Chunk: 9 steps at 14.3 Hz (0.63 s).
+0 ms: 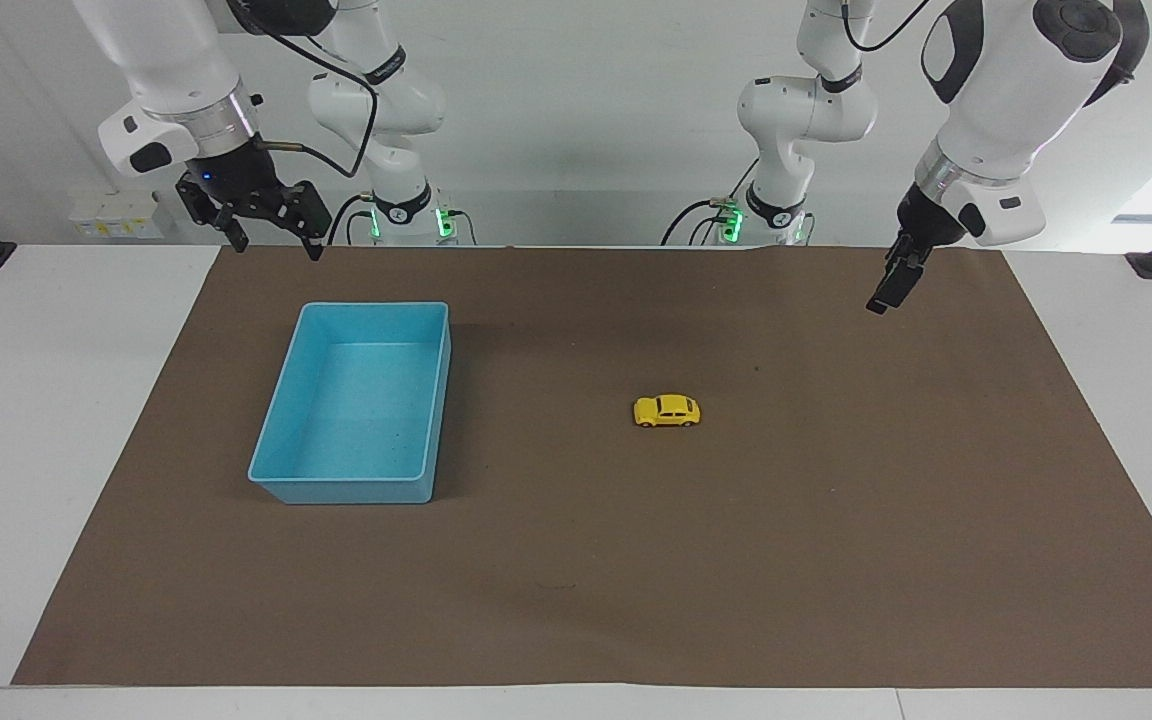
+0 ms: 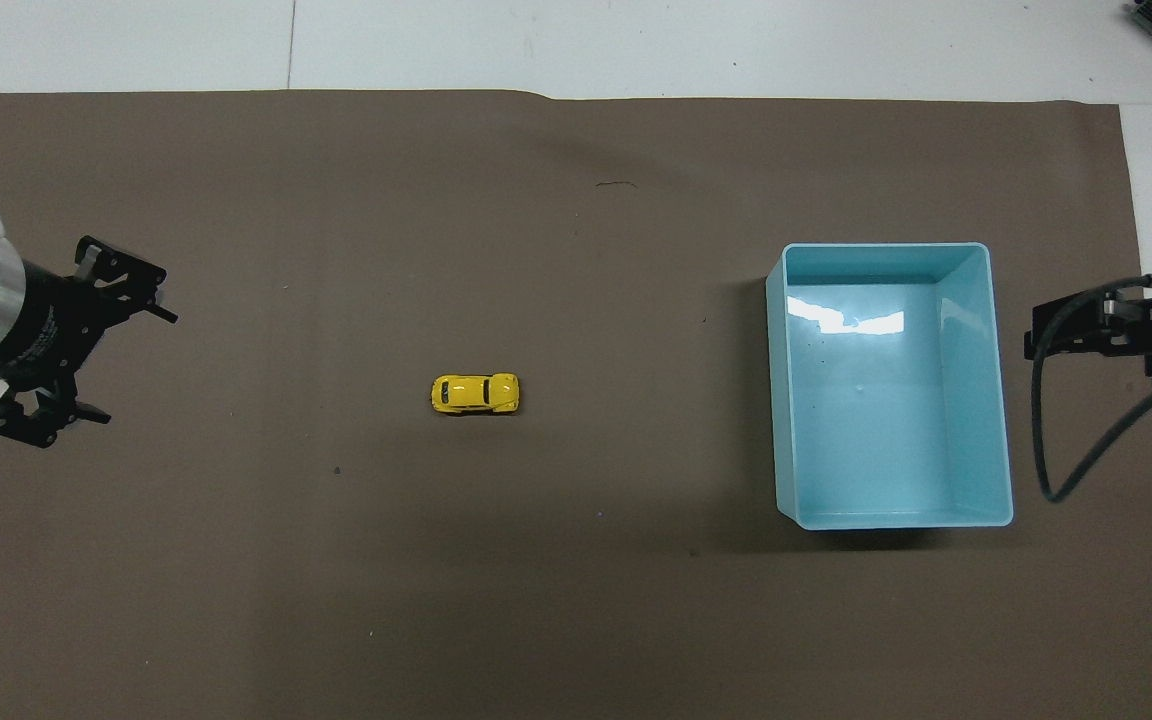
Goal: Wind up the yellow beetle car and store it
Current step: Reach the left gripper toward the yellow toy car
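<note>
White walls back a white table (image 1: 56, 420) covered by a brown mat (image 1: 836, 520). Near the middle of the mat the yellow beetle car (image 1: 667, 411) stands on its wheels, side-on to the robots, touched by nothing. Toward the right arm's end sits a light blue bin (image 1: 281, 485), well apart from the car and with nothing in it. Raised over the mat at the left arm's end, the left gripper (image 2: 126, 365) has its fingers spread wide and holds nothing. Beside the bin, the right gripper (image 1: 271, 240) waits in the air over the mat's edge, likewise spread wide and holding nothing.
</note>
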Each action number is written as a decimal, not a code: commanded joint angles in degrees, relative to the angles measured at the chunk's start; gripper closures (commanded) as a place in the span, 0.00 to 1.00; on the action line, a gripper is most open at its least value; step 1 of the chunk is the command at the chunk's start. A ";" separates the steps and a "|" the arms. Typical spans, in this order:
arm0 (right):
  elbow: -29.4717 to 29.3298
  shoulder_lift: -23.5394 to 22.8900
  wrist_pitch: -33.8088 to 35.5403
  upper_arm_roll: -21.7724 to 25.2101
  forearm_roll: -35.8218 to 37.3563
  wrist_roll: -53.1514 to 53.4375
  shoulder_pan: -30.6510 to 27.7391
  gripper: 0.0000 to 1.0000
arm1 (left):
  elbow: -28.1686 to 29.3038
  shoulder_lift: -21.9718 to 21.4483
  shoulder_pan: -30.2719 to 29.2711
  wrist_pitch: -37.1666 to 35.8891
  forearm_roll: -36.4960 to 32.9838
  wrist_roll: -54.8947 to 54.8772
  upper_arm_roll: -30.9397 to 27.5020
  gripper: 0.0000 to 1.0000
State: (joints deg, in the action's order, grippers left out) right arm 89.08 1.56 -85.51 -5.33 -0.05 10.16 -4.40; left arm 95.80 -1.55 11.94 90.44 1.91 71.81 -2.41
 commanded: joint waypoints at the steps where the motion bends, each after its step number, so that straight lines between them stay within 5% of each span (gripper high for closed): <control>1: -0.14 0.20 0.88 -0.47 -0.21 -1.46 -0.87 0.00 | 3.15 -0.91 2.46 2.27 0.82 14.01 -0.75 0.00; 9: -0.14 0.20 0.88 -0.56 -0.21 -1.46 -0.87 0.00 | 10.01 -0.21 5.71 10.36 4.24 41.37 -0.75 0.00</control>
State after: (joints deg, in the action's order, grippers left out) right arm 89.08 1.56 -85.51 -5.33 -0.05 10.16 -4.40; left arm 102.55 -1.11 15.80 97.89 5.10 108.11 -2.30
